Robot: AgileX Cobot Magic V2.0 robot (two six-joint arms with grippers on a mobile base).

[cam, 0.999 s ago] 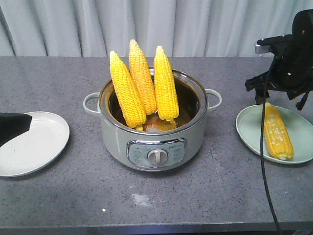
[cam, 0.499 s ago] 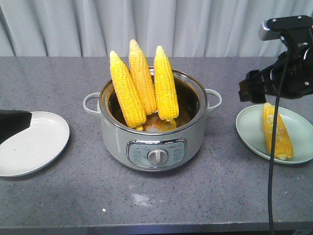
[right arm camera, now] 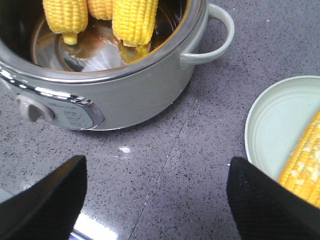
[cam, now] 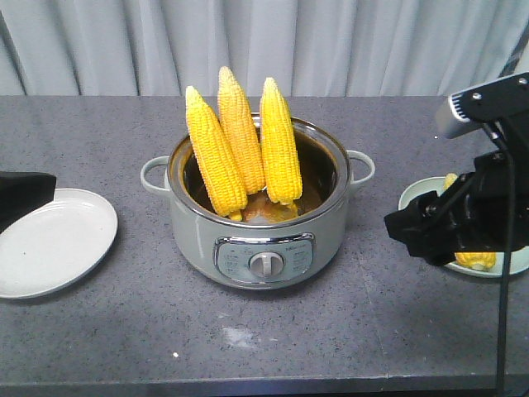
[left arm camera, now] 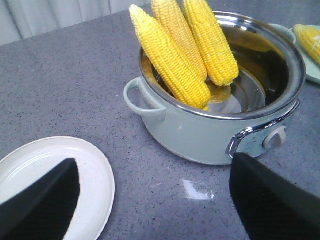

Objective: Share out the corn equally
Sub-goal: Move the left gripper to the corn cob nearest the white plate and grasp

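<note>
Bright yellow corn (cam: 240,136), pale green cooker (cam: 198,240), white plate (cam: 58,244), pale green plate (right arm camera: 277,122), speckled grey table (cam: 347,331)

We're in a staged robot lab: grey speckled desk (cam: 99,347), pale curtain (cam: 331,41) backdrop, one electric cooker (cam: 260,240) on top.

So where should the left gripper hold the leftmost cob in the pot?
Take the leftmost cob on its upper half, which stands free above the rim of the pot. It leans steeply, tip up, with the middle cob close beside it, so the open left gripper would likely come best from the side of the white plate.
</note>
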